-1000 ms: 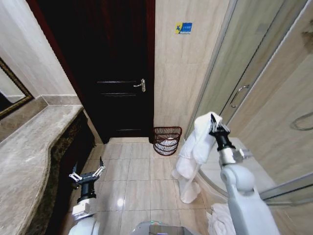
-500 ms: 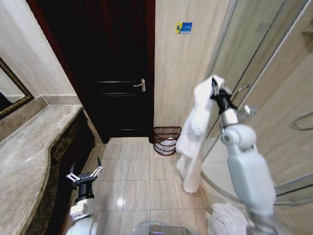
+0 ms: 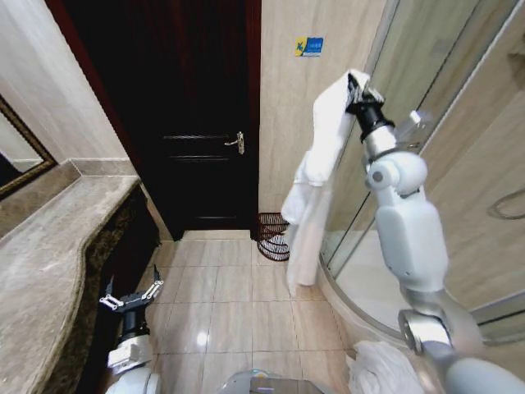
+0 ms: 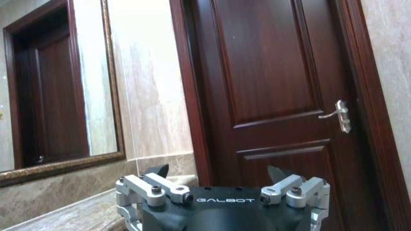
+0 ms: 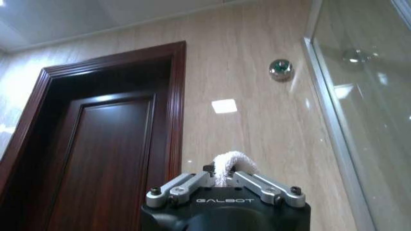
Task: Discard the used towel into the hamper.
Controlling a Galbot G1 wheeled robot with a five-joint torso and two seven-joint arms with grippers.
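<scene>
Gripping a white towel (image 3: 316,164), the right gripper (image 3: 354,84) stands high in the upper right of the head view, its arm reaching up from the lower right corner. Its 2 fingers are pinched on the towel's top end, and the cloth hangs down in a long fold through the centre right of the frame, clear of the floor. In the right wrist view the same gripper (image 5: 224,179) shows at the bottom centre with a tuft of the towel (image 5: 229,163) caught between its closed fingers, the tan tiled wall (image 5: 257,120) and a dark wooden door (image 5: 103,159) behind it.

Low in the centre of the head view, the hamper (image 3: 271,235) sits on the tiled floor (image 3: 234,304) at the foot of the wall, just to the right of the door (image 3: 189,123). The towel's lower part hangs in front of it and hides its right side; the towel is above and in front of the hamper, not inside it.

Down in the lower left of the head view, the left gripper (image 3: 130,297) is held low beside the stone counter (image 3: 49,271), fingers spread apart and holding nothing. The left wrist view shows this gripper (image 4: 218,175) at the bottom centre, jaws apart, facing the door (image 4: 276,72) with its metal handle (image 4: 339,114) at the right and a framed mirror (image 4: 64,91) at the left.

A glass shower enclosure (image 3: 426,98) fills the right side of the head view, and more white cloth (image 3: 373,369) lies at the bottom right.
</scene>
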